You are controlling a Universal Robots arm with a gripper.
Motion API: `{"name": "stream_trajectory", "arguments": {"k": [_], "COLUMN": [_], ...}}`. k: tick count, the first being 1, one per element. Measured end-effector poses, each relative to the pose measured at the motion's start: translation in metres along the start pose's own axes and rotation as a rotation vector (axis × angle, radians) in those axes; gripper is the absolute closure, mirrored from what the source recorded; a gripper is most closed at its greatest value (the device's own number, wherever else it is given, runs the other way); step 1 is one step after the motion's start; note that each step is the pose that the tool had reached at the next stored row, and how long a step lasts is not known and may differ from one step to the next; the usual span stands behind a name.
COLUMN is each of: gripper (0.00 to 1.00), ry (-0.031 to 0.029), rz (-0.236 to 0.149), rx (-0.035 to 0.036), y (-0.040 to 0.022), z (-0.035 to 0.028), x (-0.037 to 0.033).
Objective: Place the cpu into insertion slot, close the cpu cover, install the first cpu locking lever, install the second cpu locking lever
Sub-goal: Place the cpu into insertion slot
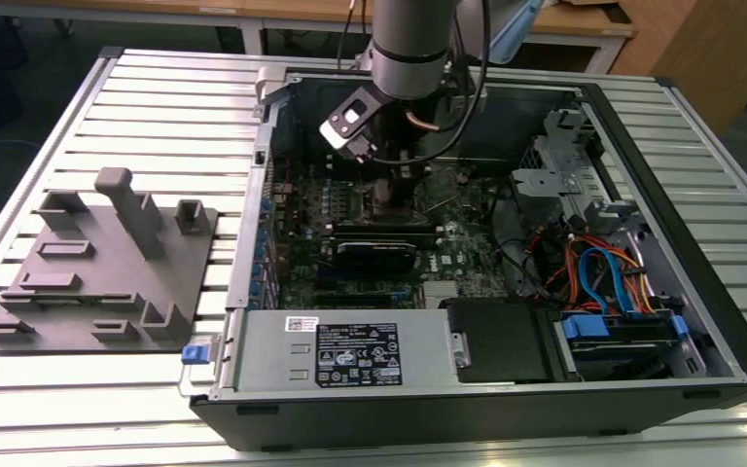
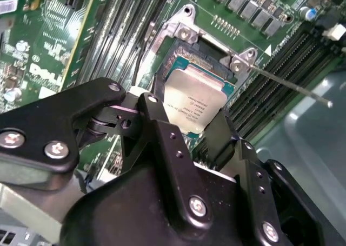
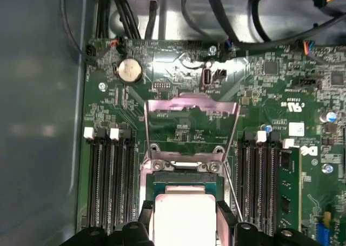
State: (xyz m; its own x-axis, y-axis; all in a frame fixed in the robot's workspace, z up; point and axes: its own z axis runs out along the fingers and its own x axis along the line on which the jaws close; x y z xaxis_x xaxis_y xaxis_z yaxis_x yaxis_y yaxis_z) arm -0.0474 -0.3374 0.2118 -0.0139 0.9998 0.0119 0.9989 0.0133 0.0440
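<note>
Arm reaches down into the open computer case [image 1: 478, 413], which lies on its side on the slatted table [image 1: 75, 409].

Gripper [image 2: 189, 116]: two black fingers [image 2: 157, 113] pressed against opposite edges of the cpu [image 2: 195, 97], pinching it. The chip sits right over the socket [image 3: 184, 177], slightly tilted in the second wrist view. Cannot tell whether it is seated or just above.

Handling, my read: the chip is light, flat and rigid, with a smooth metal top that could slip. Its thin green rim and underside look like the fragile parts. An edge grip like this one seems right, and it wants to go down level, without force.

The cpu cover [image 3: 192, 105] stands swung up and open behind the socket, the board visible through its window. A thin wire locking lever [image 2: 292, 86] sticks out to one side, not latched.

Contents of the case:
- green motherboard [image 1: 347, 209] with rows of memory slots [image 3: 108, 181] flanking the socket
- boxed power supply [image 1: 335, 350] along the near wall
- blue and orange cables [image 1: 601, 272] by the drive bay

On the exterior view's left, a grey moulded holder [image 1: 101, 282] with posts and pockets rests on the table.
</note>
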Motion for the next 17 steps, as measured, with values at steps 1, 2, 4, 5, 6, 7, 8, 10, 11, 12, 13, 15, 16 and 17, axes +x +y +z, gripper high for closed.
{"name": "stream_trajectory", "arguments": {"k": [1, 2, 4, 5, 6, 7, 8, 10, 11, 12, 13, 15, 16, 17], "gripper": [0.46, 0.46, 0.46, 0.46, 0.46, 0.46, 0.46, 0.46, 0.46, 0.46, 0.46, 0.46, 0.46, 0.46], "ry": [0.0000, 0.0001, 0.0001, 0.0000, 0.0000, 0.0000, -0.0001, -0.0002, -0.0001, -0.0002, -0.0001, -0.0003, -0.0006, -0.0007], "rz": [0.000, 0.001, 0.001, 0.001, 0.002, 0.004, 0.004, 0.004, 0.004, 0.005, 0.006, 0.010, 0.014, 0.017], "rx": [-0.0006, -0.0010, -0.0011, -0.0010, -0.0011, -0.0011, -0.0011, -0.0010, -0.0011, -0.0011, -0.0011, -0.0012, -0.0011, -0.0012], "y": [-0.0002, -0.0002, -0.0004, -0.0004, -0.0005, -0.0005, -0.0005, -0.0006, -0.0006, -0.0006, -0.0007, -0.0006, -0.0007, -0.0007], "z": [0.0019, 0.0036, 0.0067, 0.0079, 0.0089, 0.0096, 0.0101, 0.0106, 0.0109, 0.0112, 0.0116, 0.0123, 0.0126, 0.0128], "x": [0.0000, -0.0001, -0.0001, -0.0001, -0.0001, -0.0001, -0.0001, -0.0001, -0.0002, -0.0003, -0.0003, -0.0003, -0.0003, -0.0003]}}
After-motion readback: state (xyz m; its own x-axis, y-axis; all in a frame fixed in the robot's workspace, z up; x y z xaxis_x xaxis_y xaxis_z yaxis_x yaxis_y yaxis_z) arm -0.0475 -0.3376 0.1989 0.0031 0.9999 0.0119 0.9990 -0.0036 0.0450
